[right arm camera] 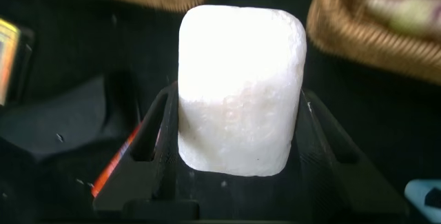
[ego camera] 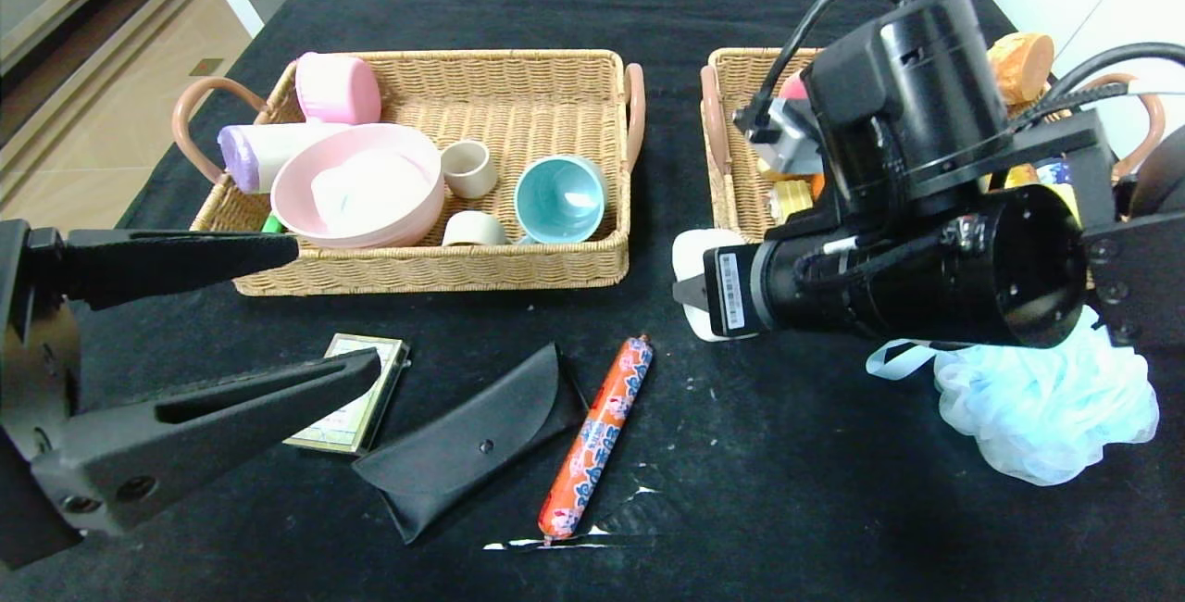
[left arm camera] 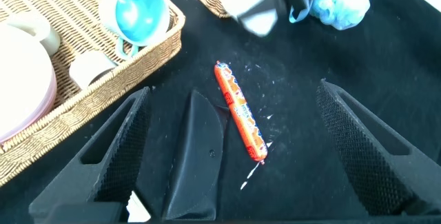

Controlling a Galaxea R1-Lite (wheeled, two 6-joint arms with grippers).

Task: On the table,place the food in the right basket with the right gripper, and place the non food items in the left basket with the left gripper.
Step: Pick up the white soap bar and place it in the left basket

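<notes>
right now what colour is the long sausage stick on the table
Orange-red with a pale printed pattern; the sausage stick shows best in the head view.

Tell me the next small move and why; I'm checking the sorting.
Probably carry it further left: the right gripper is shut on the white soap bar, a non-food item meant for the left basket by the open left gripper. The sausage stick lies unpicked.

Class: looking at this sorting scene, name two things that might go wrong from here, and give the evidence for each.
1. The right claw is shut on the white soap bar, a non-food item. It sits beside the right basket, so the soap may get dropped among the food.
2. The sausage stick touches the black pouch; the open left claw grabbing the pouch could drag it along.
</notes>
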